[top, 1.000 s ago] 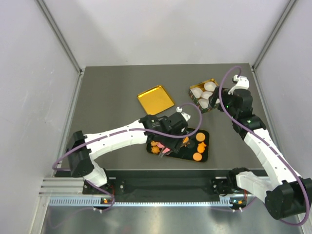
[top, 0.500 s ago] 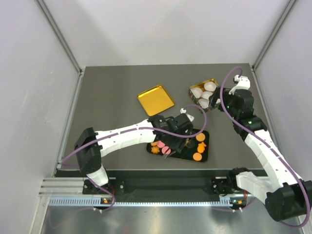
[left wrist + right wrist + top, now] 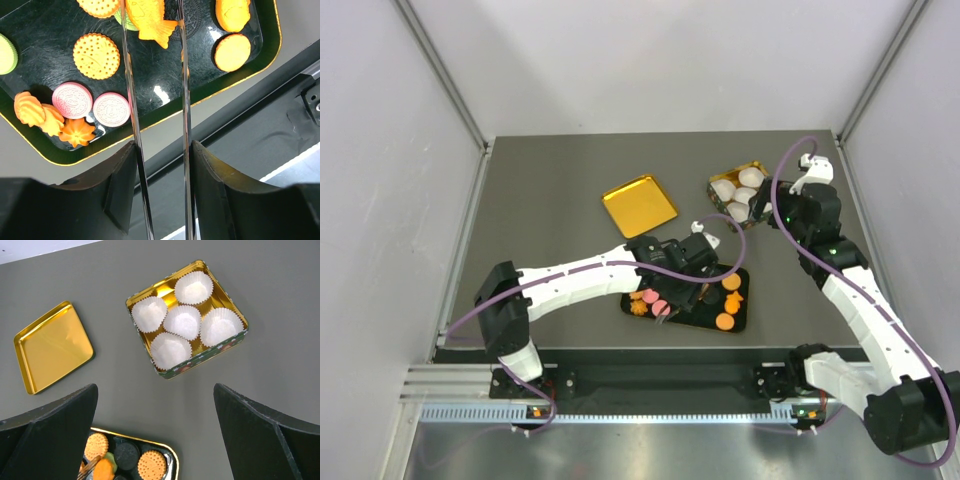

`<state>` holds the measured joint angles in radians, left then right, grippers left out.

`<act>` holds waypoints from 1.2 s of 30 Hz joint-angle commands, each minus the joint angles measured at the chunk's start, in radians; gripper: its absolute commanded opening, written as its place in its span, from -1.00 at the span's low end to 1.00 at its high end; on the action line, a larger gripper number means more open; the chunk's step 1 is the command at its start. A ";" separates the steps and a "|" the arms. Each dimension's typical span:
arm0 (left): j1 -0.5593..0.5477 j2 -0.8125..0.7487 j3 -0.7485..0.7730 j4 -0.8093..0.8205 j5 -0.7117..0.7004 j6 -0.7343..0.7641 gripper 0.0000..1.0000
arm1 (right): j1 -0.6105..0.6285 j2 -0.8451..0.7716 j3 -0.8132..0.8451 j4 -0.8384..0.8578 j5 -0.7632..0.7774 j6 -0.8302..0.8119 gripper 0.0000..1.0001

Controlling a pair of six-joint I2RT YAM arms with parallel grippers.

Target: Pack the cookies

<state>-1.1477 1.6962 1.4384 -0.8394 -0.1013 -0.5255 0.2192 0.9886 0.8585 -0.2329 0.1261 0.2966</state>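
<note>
The cookies (image 3: 725, 321) lie in a black gold-rimmed tray (image 3: 744, 300) near the table's front edge. In the left wrist view there are round orange biscuits (image 3: 96, 56), pink ones (image 3: 72, 100), an orange flower shape (image 3: 77, 132) and an orange fish-shaped cookie (image 3: 147, 20). My left gripper (image 3: 162, 150) is shut on metal tongs (image 3: 131, 100), whose two blades straddle the fish cookie. The left gripper (image 3: 685, 270) hangs over the tray. My right gripper (image 3: 155, 390) hovers open at the right edge of the tin, holding nothing.
A gold-lined green tin (image 3: 200, 357) with several white paper cups (image 3: 183, 321) stands at the back right (image 3: 738, 195). Its gold lid (image 3: 54, 346) lies open-side up to the left (image 3: 639, 205). Grey walls enclose the table.
My left arm has swung right over the tray, carrying the tongs toward the fish cookie, and the blades have come closer together. The right arm has not moved.
</note>
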 commanded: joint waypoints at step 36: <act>-0.006 -0.041 0.131 -0.039 -0.081 0.033 -0.30 | -0.012 -0.004 0.040 0.012 0.009 -0.013 0.99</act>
<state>-1.1484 1.7096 1.5169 -0.8635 -0.1493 -0.5106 0.2192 0.9905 0.8585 -0.2333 0.1268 0.2955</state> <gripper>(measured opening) 0.401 0.996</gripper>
